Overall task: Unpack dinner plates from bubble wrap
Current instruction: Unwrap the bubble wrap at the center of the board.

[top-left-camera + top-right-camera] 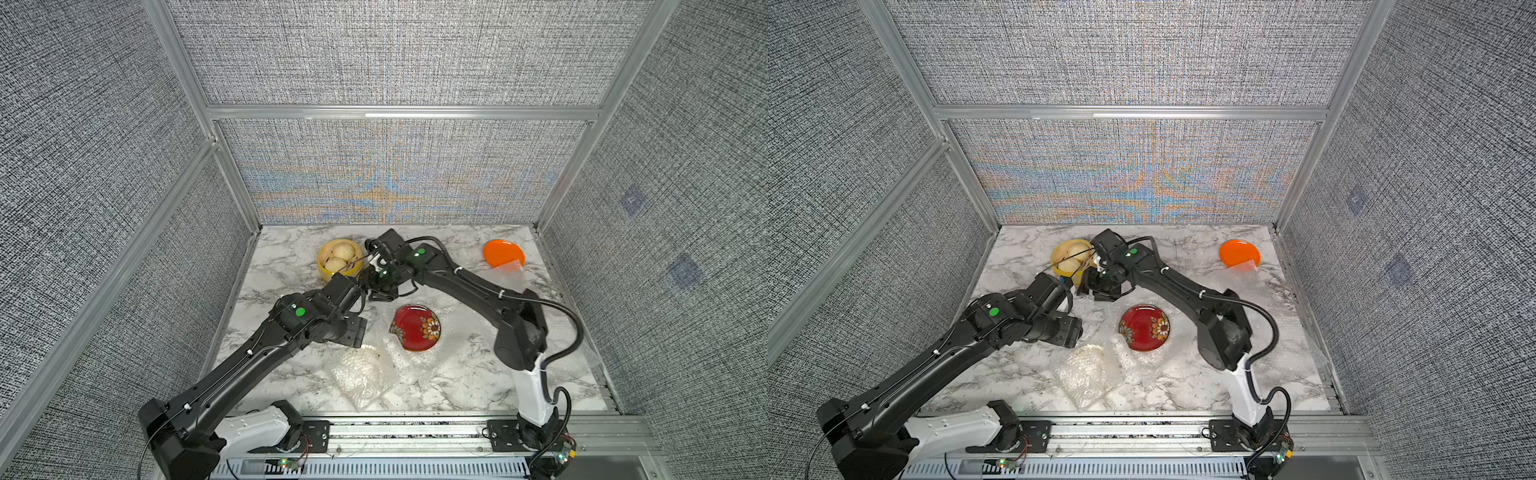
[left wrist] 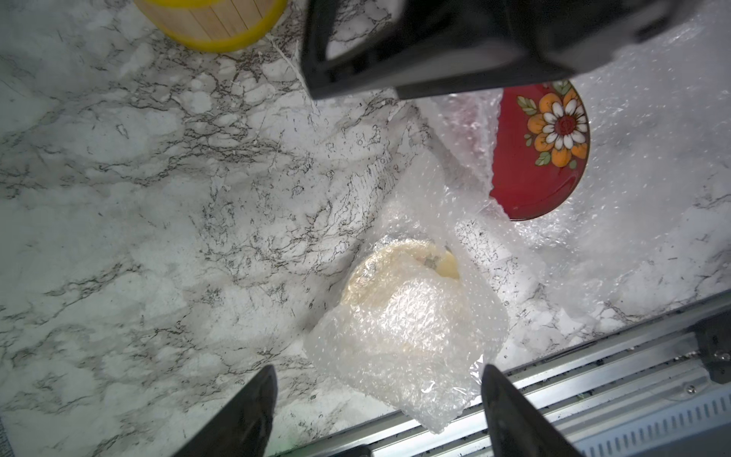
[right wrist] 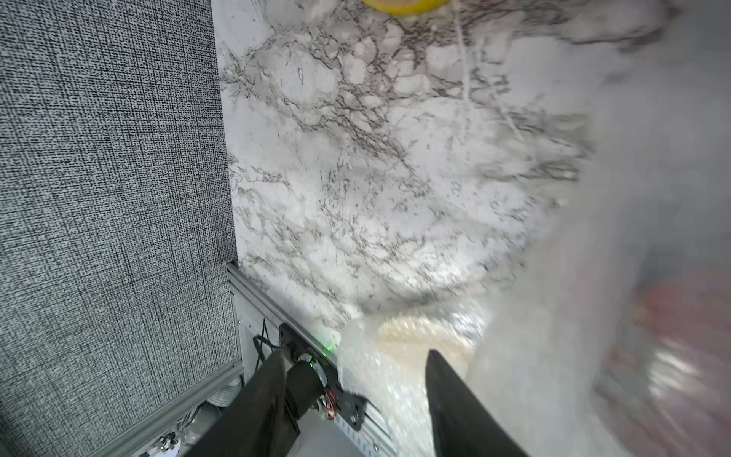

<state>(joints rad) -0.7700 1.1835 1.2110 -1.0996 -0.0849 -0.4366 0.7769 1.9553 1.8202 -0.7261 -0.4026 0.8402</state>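
left wrist view, cream plate [image 2: 395, 265], seemingly wrapped

Grey woven walls [image 1: 395, 54] — aluminium-framed — around a marble tabletop [image 1: 478, 390].

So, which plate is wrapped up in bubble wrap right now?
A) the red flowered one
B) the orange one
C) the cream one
C: the cream plate shows mainly through the bubble wrap folded around it, while the orange plate and red plate lie mostly uncovered.
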